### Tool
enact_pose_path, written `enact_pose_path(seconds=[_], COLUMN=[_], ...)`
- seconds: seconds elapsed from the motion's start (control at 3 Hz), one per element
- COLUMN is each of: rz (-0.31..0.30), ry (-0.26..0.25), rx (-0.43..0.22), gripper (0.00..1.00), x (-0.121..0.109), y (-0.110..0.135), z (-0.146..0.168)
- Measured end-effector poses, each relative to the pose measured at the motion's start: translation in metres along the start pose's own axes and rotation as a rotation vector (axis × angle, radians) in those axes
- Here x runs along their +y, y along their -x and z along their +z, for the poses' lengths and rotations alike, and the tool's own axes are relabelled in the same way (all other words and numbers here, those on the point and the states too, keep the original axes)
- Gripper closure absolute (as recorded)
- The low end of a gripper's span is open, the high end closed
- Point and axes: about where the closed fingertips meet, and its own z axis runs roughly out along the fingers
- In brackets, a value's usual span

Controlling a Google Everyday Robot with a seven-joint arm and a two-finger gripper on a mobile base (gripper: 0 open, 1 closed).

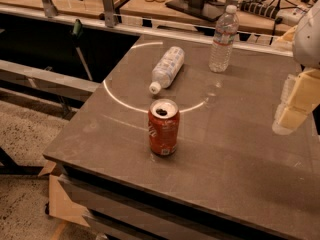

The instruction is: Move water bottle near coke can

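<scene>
Now: clear ribbed plastic water bottle (222, 39) upright far back; red aluminium coke can (163, 127) well apart; cream gripper (292, 109) hovers right, wide open and empty.

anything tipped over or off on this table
Yes: the labelled bottle lies on its side, cap pointing toward the coke can. The water bottle and coke can stand upright. The gripper hangs at the picture's right edge, touching nothing.
</scene>
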Motion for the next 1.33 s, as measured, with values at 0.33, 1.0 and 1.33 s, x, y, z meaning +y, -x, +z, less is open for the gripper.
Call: enact_pose_path(seconds=[0.33,1.0,1.33], rz=[0.107,0.386,0.433], ry=[-0.088,-0.230,-0.203], rx=[-0.140,-0.520,-0.585], gripper=[0.00,0.00,0.00], x=[-0.031,-0.123,-0.131], y=[-0.015,-0.057,-0.053], z=[0.003,0.036,0.050])
